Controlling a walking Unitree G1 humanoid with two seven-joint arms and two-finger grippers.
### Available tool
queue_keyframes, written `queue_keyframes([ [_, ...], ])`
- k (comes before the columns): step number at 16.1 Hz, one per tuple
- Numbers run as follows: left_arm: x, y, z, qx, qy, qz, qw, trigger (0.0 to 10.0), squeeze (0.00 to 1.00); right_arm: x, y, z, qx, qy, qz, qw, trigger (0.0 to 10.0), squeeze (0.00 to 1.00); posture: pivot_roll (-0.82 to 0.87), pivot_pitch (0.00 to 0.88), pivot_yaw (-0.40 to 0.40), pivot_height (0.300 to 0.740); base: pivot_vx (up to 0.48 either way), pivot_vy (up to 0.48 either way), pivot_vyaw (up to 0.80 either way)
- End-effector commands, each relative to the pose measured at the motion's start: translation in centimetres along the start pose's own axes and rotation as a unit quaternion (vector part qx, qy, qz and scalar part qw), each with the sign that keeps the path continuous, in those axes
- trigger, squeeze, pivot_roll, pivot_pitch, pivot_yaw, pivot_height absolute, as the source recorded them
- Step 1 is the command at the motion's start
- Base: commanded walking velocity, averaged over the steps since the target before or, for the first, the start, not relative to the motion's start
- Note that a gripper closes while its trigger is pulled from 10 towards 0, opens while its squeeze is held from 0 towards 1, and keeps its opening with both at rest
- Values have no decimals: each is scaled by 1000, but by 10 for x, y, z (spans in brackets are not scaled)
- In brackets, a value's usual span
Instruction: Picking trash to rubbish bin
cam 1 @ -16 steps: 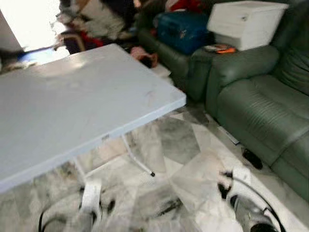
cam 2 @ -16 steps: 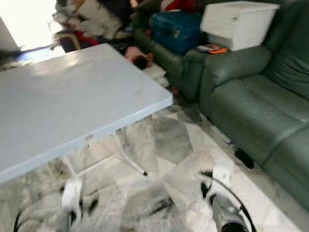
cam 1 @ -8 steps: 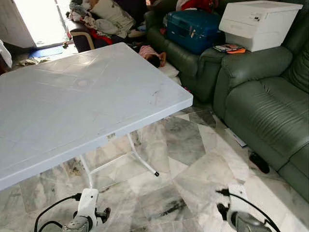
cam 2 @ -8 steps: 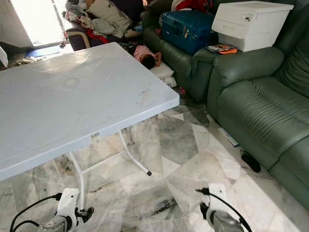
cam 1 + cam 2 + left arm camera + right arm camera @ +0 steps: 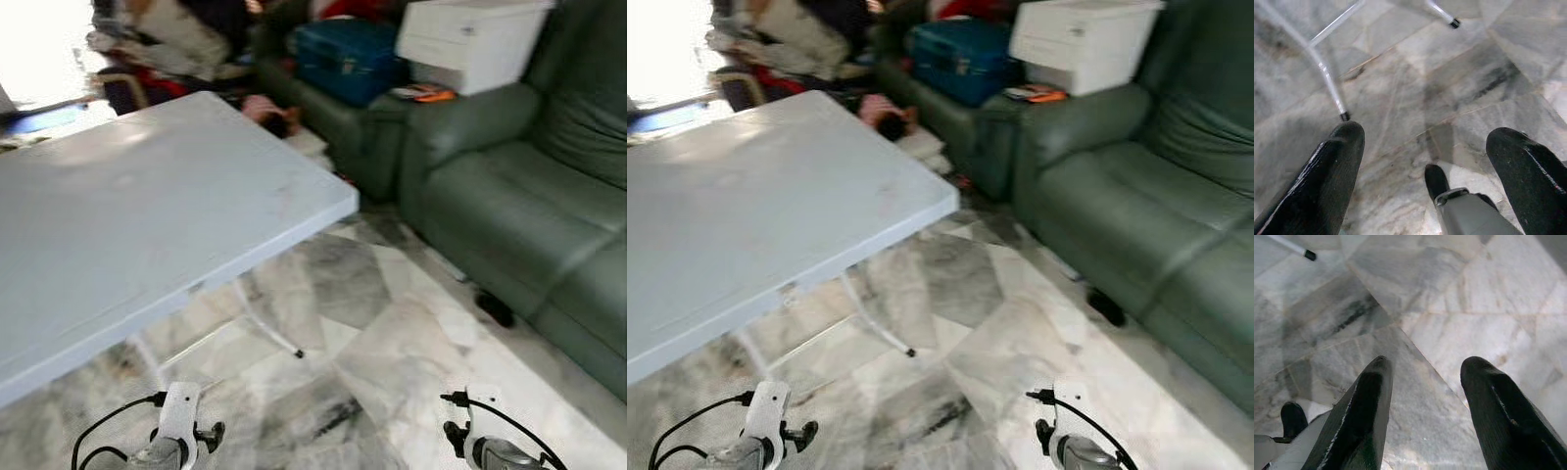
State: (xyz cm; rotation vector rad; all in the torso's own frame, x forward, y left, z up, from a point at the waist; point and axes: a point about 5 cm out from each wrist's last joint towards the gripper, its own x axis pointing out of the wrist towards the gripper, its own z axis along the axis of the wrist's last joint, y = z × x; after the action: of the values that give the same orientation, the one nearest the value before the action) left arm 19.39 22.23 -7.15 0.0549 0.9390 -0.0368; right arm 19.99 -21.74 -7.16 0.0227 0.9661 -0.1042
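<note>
The left gripper (image 5: 1425,161) hangs low over the marble floor (image 5: 1415,83) with its two black fingers (image 5: 1327,181) spread wide and nothing between them; beyond them a white table leg ends in a black foot (image 5: 1344,116) on the floor, and a second capped foot (image 5: 1454,22) stands farther off; the right gripper (image 5: 1425,406) likewise hangs with fingers (image 5: 1498,411) parted and empty above grey-veined marble; from the head views both arms sit at the lower edge, the left arm (image 5: 176,431) with a black cable looping off it, the right arm (image 5: 485,446) near the sofa side; a pale grey folding table (image 5: 147,206) fills the robot's left, its top bare; to the right runs a dark green leather sofa (image 5: 509,206), with a white printer-like box (image 5: 470,39) on its far part, an orange-edged booklet (image 5: 421,94) beside that, and a blue suitcase (image 5: 343,54) farther along; a small dark object (image 5: 495,307) lies on the floor just beside the sofa base; no trash or rubbish bin can be made out; the views are blurred and no writing or label is legible.
</note>
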Motion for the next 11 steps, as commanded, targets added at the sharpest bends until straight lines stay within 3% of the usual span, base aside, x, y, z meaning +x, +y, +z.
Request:
queue_keyframes([
  [1,0,2,0,2,3,-1,1000,10000,0,0,0,0,-5,2,-3,1000,10000,0,13,0,12,740,0,0,-712],
  [4,-1,0,-5,-2,9,-7,1000,10000,0,-1,-2,-4,-13,6,-3,1000,10000,0,10,0,12,740,0,-94,-673],
  [11,-2,1,-8,-5,13,-6,1000,10000,0,-3,-11,-12,-24,17,-10,1000,10000,0,10,0,10,740,0,-460,0],
])
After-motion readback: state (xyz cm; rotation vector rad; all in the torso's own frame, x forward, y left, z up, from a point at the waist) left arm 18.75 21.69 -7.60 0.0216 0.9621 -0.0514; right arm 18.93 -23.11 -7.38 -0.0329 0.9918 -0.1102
